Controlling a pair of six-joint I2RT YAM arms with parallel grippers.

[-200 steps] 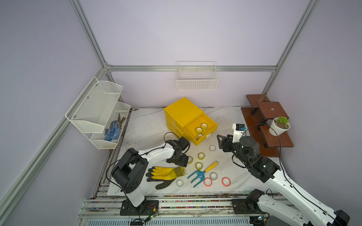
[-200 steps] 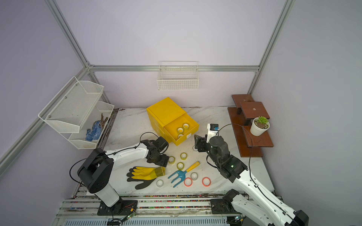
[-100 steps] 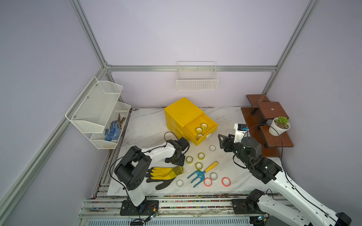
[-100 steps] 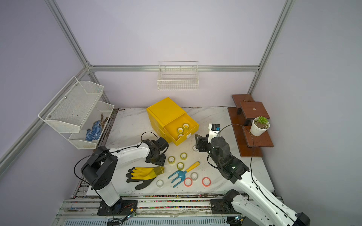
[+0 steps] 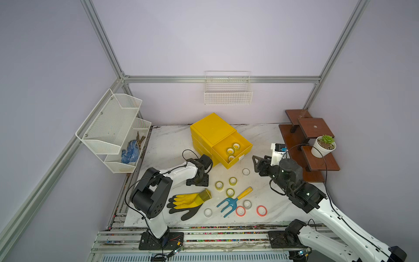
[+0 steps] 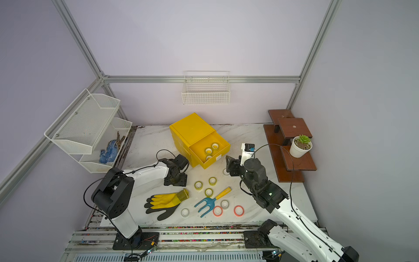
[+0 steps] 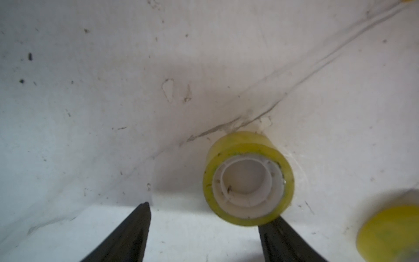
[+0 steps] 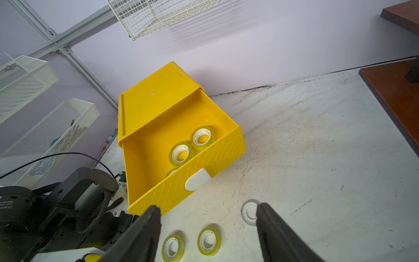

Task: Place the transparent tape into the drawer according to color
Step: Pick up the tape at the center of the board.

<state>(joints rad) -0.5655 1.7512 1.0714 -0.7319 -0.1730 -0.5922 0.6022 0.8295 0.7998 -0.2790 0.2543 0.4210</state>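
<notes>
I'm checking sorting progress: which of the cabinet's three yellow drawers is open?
The top drawer, directly under the cabinet roof: it is pulled out and holds three yellow-green rolls. No lower drawer juts out beneath it.

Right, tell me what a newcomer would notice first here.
The bright yellow cabinet at the back middle of the marble table catches the eye first, its top drawer pulled open with three yellow-green tape rolls inside. In front of it more rolls lie scattered: loose yellow-green rolls, clear rolls and red-orange rolls, beside a yellow-and-black glove and a blue hand rake.
</notes>
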